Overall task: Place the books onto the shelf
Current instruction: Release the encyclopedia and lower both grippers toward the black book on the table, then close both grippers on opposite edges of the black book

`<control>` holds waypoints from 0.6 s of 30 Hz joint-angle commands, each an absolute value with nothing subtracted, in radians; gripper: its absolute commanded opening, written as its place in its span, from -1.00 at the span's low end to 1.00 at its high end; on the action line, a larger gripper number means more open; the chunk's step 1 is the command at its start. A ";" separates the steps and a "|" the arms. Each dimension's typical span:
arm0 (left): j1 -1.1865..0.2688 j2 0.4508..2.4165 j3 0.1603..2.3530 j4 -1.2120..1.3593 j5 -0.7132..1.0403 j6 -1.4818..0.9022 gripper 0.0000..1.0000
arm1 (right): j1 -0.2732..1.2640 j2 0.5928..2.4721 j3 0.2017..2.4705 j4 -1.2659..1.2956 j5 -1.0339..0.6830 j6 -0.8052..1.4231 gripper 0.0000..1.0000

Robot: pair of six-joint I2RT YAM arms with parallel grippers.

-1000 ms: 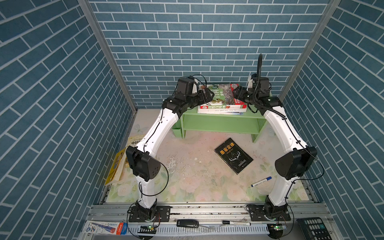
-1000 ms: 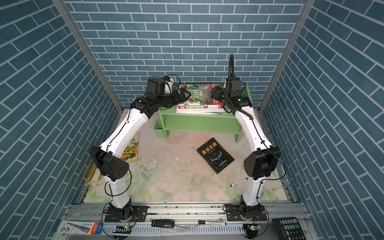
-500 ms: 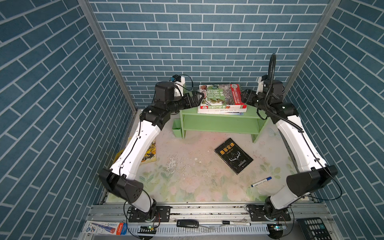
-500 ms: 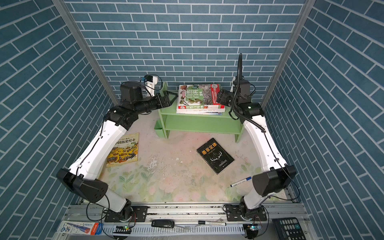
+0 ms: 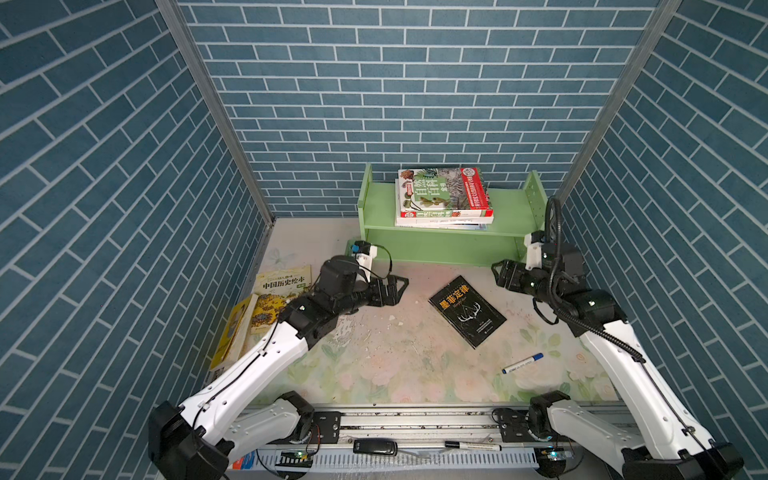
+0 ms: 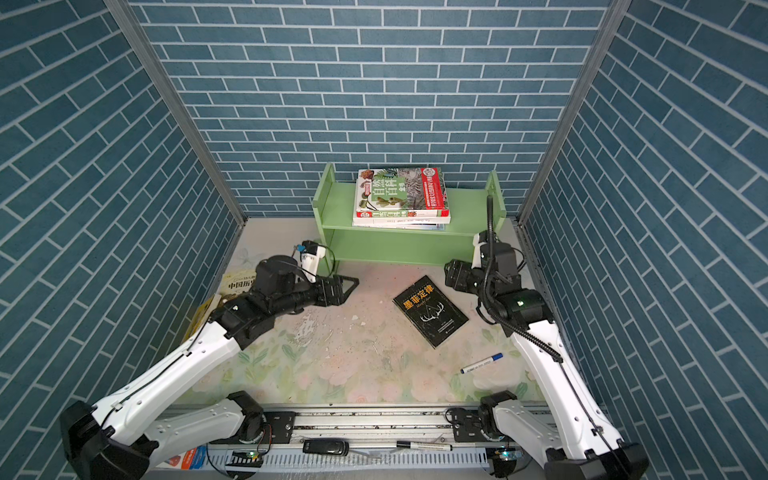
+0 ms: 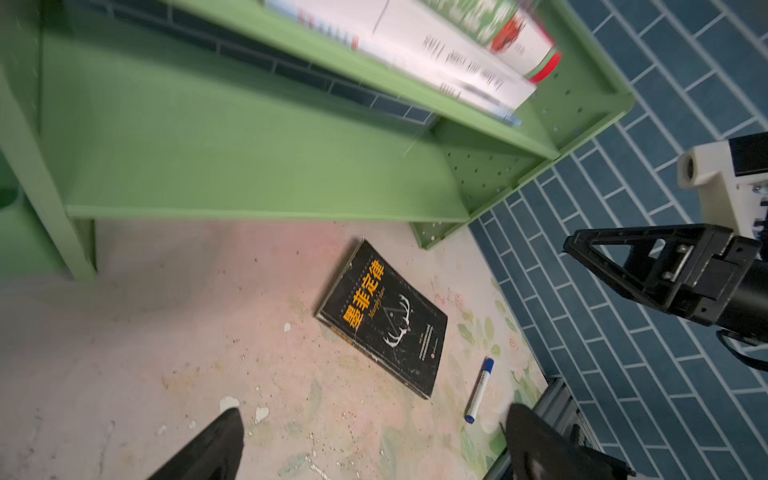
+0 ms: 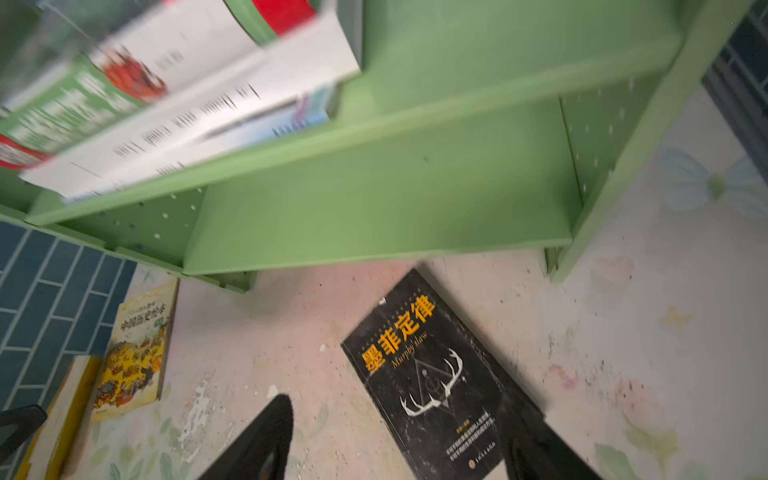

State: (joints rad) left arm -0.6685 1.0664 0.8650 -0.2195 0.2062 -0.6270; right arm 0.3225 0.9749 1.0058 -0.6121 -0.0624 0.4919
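The light green shelf (image 5: 436, 249) stands against the back wall, and a stack of books (image 5: 444, 195) lies flat on its upper tier. A black book with orange characters (image 5: 467, 309) lies on the table in front of it. A yellow illustrated book (image 5: 282, 284) lies at the left. Another yellow book (image 5: 232, 332) leans against the left wall. My left gripper (image 5: 399, 287) hangs open, well above the table, left of the black book. My right gripper (image 5: 495, 271) hangs open, just right of that book's far corner. In the right wrist view the black book (image 8: 432, 374) lies partly between its fingers (image 8: 270, 432), not touched.
A blue-capped marker pen (image 5: 522, 363) lies near the front right of the floral table mat. Blue brick walls close in the left, right and back. A metal rail (image 5: 415, 419) with a black remote (image 5: 374, 446) runs along the front edge.
Both arms have pulled back from the shelf's upper tier and come down partway, still well above the table, either side of the black book. The stack stays on the shelf.
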 commanded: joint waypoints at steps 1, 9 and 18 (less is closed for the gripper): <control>-0.737 1.078 0.738 -0.050 0.032 -0.768 0.99 | 0.327 0.971 0.883 -0.571 -0.083 0.536 0.57; -0.803 1.232 0.693 -0.005 -0.071 -0.893 0.99 | 0.309 1.170 0.720 -0.393 -0.110 0.508 0.69; -0.847 1.424 0.726 0.145 0.001 -0.970 0.99 | 0.269 1.377 0.769 -0.243 -0.140 0.410 0.72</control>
State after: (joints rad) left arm -0.8280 1.3914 0.6838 0.0742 -0.0132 -0.9325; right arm 0.2787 1.3434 0.7273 -0.3202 -0.1173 0.4690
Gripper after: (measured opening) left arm 0.996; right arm 0.861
